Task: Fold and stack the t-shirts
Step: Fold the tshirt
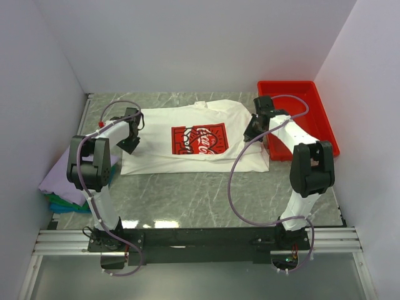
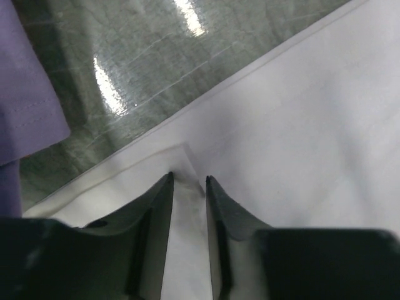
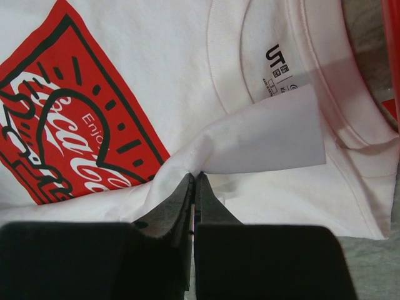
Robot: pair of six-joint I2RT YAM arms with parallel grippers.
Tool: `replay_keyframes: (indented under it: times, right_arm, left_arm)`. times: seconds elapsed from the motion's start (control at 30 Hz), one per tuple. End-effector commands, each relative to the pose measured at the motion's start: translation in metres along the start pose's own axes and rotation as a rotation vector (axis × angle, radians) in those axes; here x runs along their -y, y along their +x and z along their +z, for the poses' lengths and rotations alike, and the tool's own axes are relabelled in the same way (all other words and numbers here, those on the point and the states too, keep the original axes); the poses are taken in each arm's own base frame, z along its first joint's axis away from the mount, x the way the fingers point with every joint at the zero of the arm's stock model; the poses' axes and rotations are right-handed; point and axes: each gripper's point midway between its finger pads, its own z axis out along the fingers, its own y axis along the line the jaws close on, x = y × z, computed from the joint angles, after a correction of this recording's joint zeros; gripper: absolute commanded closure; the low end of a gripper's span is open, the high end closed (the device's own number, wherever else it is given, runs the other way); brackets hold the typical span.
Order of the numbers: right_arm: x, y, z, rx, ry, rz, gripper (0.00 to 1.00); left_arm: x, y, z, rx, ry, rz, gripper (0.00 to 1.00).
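The white t-shirt [image 1: 156, 134] lies spread on the table, its red chest print [image 1: 200, 139] facing up. My left gripper [image 1: 131, 145] is at the shirt's left edge; in the left wrist view [image 2: 189, 181] the jaws stand narrowly apart with a ridge of white cloth [image 2: 294, 125] pinched between them. My right gripper [image 1: 252, 133] is at the collar end; in the right wrist view [image 3: 195, 178] it is shut on a lifted fold of the shirt [image 3: 262, 134], beside the print [image 3: 62, 125]. The folded lavender shirt [image 1: 59, 181] lies on the green [image 1: 57, 201] and blue ones at the left.
A red plastic tray [image 1: 319, 94] stands at the back right, just beyond my right gripper; its edge shows in the right wrist view [image 3: 394, 62]. The lavender shirt's corner [image 2: 25, 94] lies close to my left gripper. White walls enclose the green marble table [image 1: 200, 194].
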Motion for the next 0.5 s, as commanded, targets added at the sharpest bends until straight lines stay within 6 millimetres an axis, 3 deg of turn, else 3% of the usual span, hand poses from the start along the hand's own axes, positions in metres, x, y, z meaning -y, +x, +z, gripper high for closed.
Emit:
replay_keyframes:
  times: [0.0,0.2,0.47]
  right_arm:
    - [-0.007,-0.015,-0.002,0.034,-0.028,-0.001,1.0]
    - [-0.007,-0.019,-0.003,0.033,-0.038,0.012,1.0]
    - [-0.007,-0.026,0.0,0.029,-0.058,0.034,1.0]
  left_arm:
    - [0.002,-0.014,-0.008,0.035,-0.002,-0.03,0.74]
    - [-0.003,-0.015,-0.009,0.039,-0.016,-0.023,0.98]
    - [-0.01,-0.028,-0.022,0.064,0.0,-0.048,0.99]
